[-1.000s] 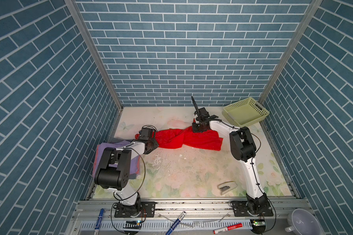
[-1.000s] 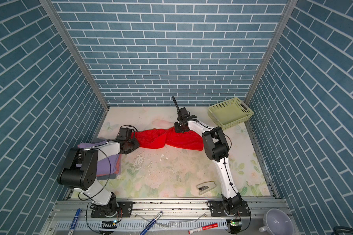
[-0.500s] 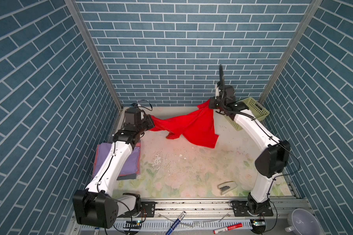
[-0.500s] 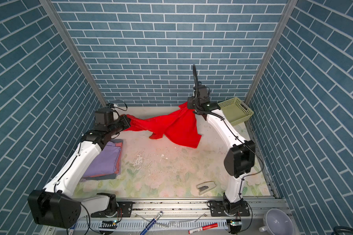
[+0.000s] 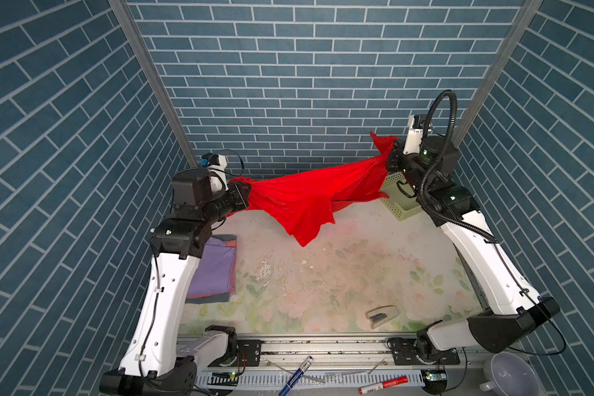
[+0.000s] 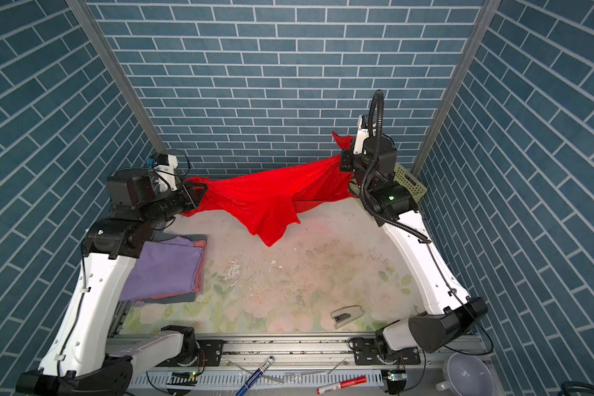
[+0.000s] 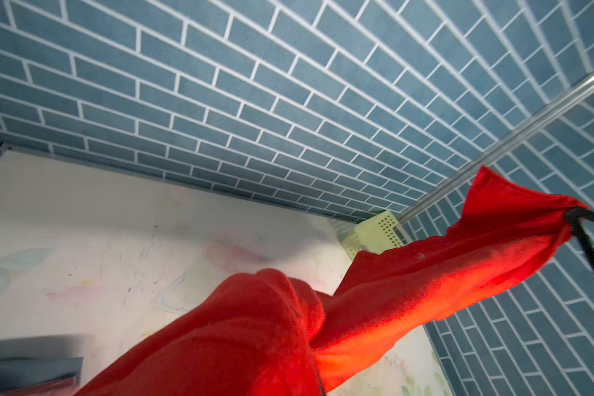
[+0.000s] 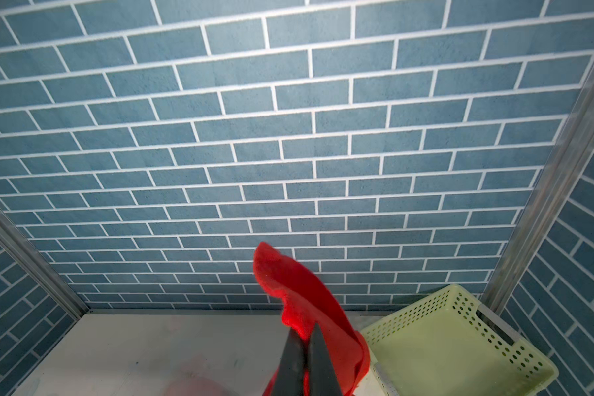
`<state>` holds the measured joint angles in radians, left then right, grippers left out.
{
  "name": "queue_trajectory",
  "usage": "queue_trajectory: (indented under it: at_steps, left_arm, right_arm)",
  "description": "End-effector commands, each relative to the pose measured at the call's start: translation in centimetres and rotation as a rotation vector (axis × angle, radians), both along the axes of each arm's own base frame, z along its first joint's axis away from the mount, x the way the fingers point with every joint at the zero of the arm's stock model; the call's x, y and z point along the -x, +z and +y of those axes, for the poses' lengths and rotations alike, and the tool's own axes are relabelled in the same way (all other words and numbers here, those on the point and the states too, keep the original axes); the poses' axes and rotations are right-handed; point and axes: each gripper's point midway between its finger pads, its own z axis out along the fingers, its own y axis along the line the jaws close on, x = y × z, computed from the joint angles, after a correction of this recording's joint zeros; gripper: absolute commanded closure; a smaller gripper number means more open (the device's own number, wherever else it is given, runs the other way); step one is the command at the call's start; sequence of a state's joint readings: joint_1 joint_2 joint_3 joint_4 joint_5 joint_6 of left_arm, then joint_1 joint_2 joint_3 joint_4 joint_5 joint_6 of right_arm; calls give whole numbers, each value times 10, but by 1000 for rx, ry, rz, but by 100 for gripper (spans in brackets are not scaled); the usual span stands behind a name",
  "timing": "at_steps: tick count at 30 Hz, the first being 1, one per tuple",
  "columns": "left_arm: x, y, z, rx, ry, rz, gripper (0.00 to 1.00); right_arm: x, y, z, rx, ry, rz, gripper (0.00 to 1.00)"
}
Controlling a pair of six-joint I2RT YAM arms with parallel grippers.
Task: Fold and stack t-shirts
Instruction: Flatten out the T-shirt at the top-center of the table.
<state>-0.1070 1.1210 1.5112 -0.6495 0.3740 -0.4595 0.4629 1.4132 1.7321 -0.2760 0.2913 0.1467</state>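
I am gripping the red t-shirt (image 5: 302, 199) at both ends: my left gripper (image 5: 245, 193) is clamped shut on one end, and my right gripper (image 5: 390, 158) is pinching the other end higher up, beside the basket (image 5: 400, 211). The cloth is sagging between them above the table (image 5: 340, 274). A second ago it was lying bunched on the table; now I am holding it lifted and stretched wider.
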Motion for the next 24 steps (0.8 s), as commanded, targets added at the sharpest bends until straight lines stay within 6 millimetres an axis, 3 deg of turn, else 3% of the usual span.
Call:
queue_trajectory:
  at_steps: [1, 5, 9, 12, 17, 21, 24]
  left_arm:
    - [9, -5, -10, 43, -64, 68, 100]
    - [12, -47, -13, 59, -67, 268, 100]
    - [25, -53, -25, 133, -125, 320, 100]
    - [16, -71, -34, 207, -151, 354, 100]
    - [-28, -145, -44, 374, -123, 502, 100]
    - [-68, -200, -49, 454, -96, 588, 100]
    - [-100, -227, -38, 448, -21, 601, 91]
  right_arm:
    - [14, 19, -7, 22, 1, -43, 100]
    - [17, 0, -6, 5, 13, 67, 100]
    - [36, 15, -3, -33, 64, 73, 100]
    - [23, 1, 8, -10, 89, 94, 100]
    - [-47, -61, 52, 4, 151, 160, 100]
    - [-125, -113, 86, 29, 145, 197, 100]
    - [-169, -153, 101, 31, 143, 280, 100]
